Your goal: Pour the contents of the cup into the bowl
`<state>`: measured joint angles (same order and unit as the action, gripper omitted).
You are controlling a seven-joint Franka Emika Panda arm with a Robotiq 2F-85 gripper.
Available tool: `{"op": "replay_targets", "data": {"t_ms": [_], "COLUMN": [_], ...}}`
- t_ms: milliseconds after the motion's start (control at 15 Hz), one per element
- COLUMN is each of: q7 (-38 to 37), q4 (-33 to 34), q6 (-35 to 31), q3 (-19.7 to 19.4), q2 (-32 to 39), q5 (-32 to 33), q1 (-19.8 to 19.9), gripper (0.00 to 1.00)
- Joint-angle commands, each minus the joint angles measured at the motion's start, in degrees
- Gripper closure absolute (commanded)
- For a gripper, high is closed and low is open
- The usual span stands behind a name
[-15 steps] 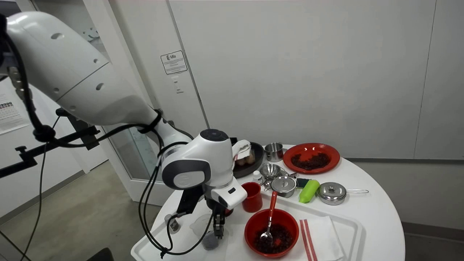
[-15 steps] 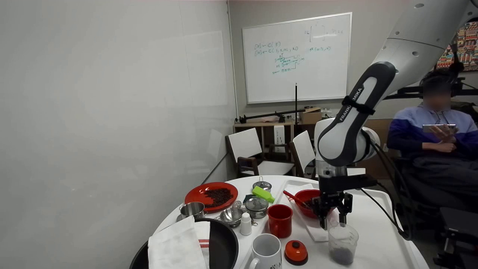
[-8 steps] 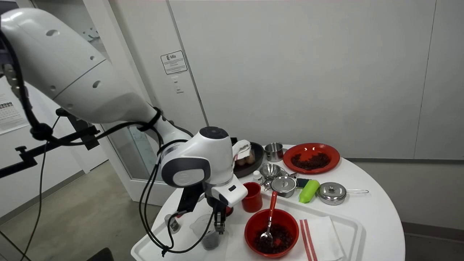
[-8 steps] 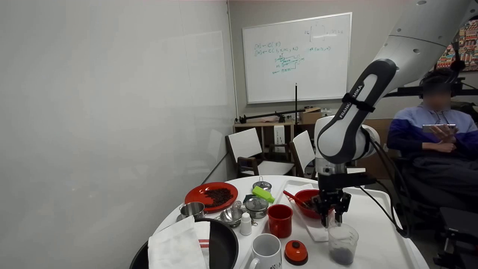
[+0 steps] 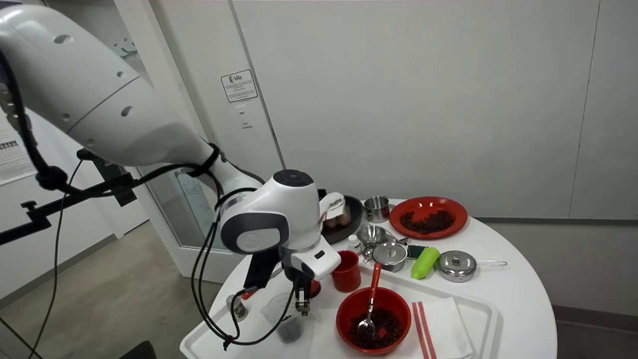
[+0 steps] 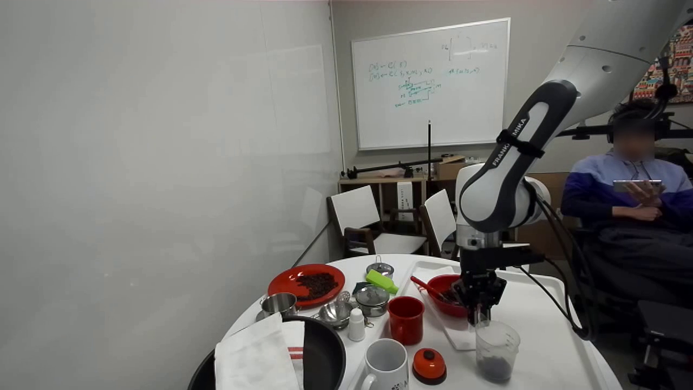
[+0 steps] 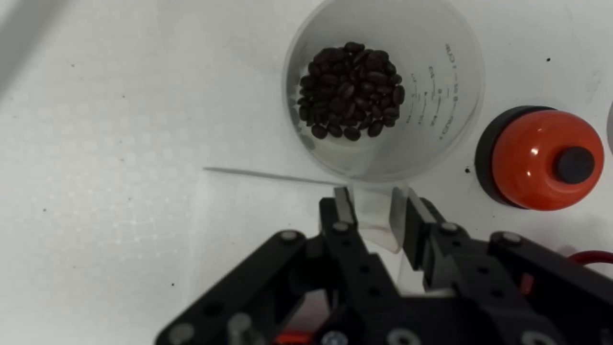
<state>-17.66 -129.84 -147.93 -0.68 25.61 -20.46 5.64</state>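
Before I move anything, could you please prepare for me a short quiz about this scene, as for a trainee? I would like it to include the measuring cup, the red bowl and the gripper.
1. Open question: What does the clear measuring cup contain?
2. True or false: A red-handled spoon rests in the red bowl.
3. Multiple choice: Where is the gripper?
a) above the red plate
b) at the clear measuring cup
c) inside the black pan

Key:
1. Dark beans, seen best in the wrist view.
2. True; its handle sticks out over the rim.
3. b
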Motion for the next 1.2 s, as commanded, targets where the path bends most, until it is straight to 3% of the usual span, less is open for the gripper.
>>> {"op": "replay_targets", "data": {"t_ms": [0, 400, 733, 1133], "q7": [2.2, -1.2, -5.4, -20.5], "q4": [-1.2, -4.4, -7.0, -8.5], "q6": [2.9, 1.9, 1.0, -5.1], "q3": [0.0, -5.5, -8.2, -7.7], "q2": [-3.3, -13.4, -21.7, -24.1], "q5": [-1.5, 4.0, 12.6, 28.9], "q1": [0.9, -0.5, -0.9, -1.0], "gripper": [0.93, 0.93, 0.93, 0.93]}}
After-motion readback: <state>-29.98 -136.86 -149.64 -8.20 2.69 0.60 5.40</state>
